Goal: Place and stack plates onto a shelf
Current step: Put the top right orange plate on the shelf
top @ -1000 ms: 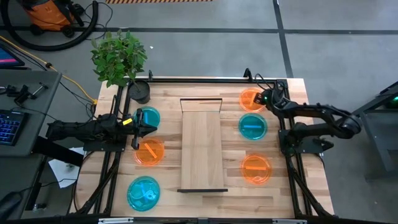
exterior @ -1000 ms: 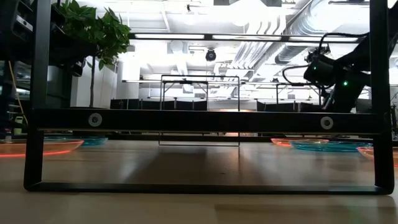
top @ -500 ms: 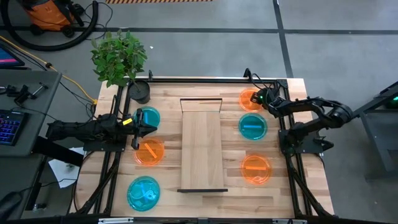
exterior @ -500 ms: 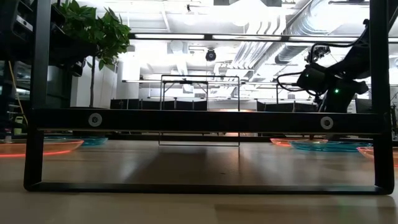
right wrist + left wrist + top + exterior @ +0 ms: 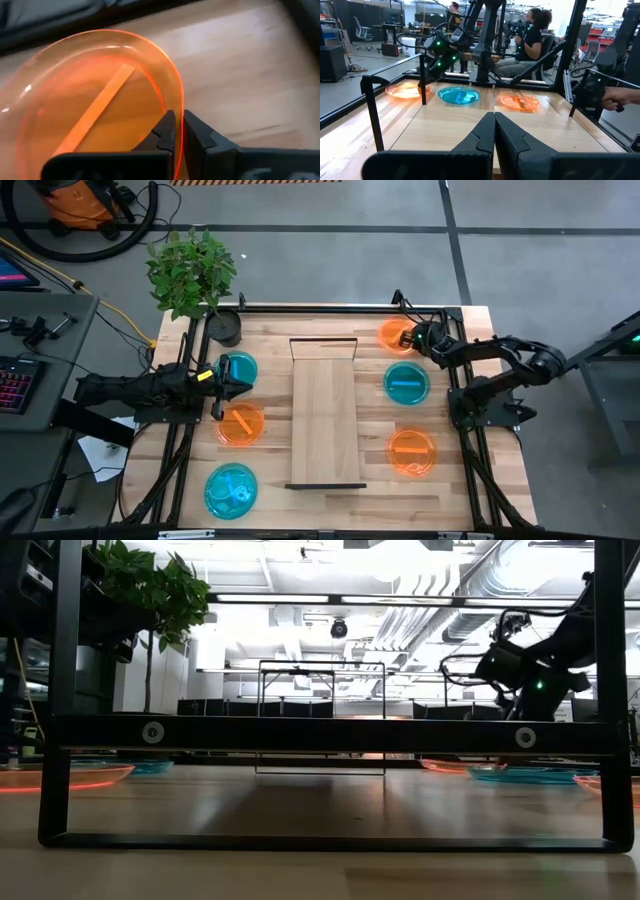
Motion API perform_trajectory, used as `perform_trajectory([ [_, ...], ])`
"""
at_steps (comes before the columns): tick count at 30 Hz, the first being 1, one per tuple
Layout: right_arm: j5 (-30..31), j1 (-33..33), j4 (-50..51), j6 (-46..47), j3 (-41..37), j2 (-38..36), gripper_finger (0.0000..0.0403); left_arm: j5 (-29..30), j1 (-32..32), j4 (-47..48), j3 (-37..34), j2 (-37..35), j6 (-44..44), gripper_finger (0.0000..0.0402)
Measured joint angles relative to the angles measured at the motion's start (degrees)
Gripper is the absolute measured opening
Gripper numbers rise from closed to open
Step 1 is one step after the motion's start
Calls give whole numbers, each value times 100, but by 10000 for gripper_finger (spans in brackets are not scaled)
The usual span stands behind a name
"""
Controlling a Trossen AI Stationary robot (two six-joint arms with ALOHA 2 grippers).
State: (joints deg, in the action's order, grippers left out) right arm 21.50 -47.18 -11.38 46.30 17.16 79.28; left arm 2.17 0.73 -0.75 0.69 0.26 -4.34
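The shelf [image 5: 324, 412] lies along the middle of the table. To its left lie a cyan plate [image 5: 238, 368], an orange plate [image 5: 241, 424] and another cyan plate [image 5: 231, 489]. A cyan plate [image 5: 406, 383] and an orange plate [image 5: 411, 452] lie flat to its right. My right gripper [image 5: 415, 338] is shut on the far right orange plate [image 5: 395, 337], reaching it from the table's right. My left gripper [image 5: 222, 387] hovers level and shut at the table's left, between two plates, holding nothing. My right gripper pinches the orange plate's rim [image 5: 179, 112] between its two fingers, one on the inner side and one on the outer. The hold is on the plate's right side. The fingers slant down from the table's right. Whether the plate has left the table, I cannot tell.
A potted plant [image 5: 192, 275] stands at the far left corner. The shelf's dark metal end frame [image 5: 330, 733] fills the low view. Beyond the table's right side people sit [image 5: 532, 35], and a hand [image 5: 620, 95] shows at the edge.
My right gripper has moved down and a little toward the table's left, onto the far orange plate, and has shut on its rim. The plate has shifted slightly toward the table's left.
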Motion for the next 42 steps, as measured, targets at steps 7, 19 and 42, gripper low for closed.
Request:
perform_trajectory([
  [7,-730,0,37,-382,-10,-950,0,-1,-1,2,-1,-1,1,1],
  [19,-901,0,830,-675,-8,-2935,0,-2,0,0,-2,-1,0,1],
  [42,-737,3285,-1922,-736,3,-3343,0,1,-2,2,-2,1,0,1],
])
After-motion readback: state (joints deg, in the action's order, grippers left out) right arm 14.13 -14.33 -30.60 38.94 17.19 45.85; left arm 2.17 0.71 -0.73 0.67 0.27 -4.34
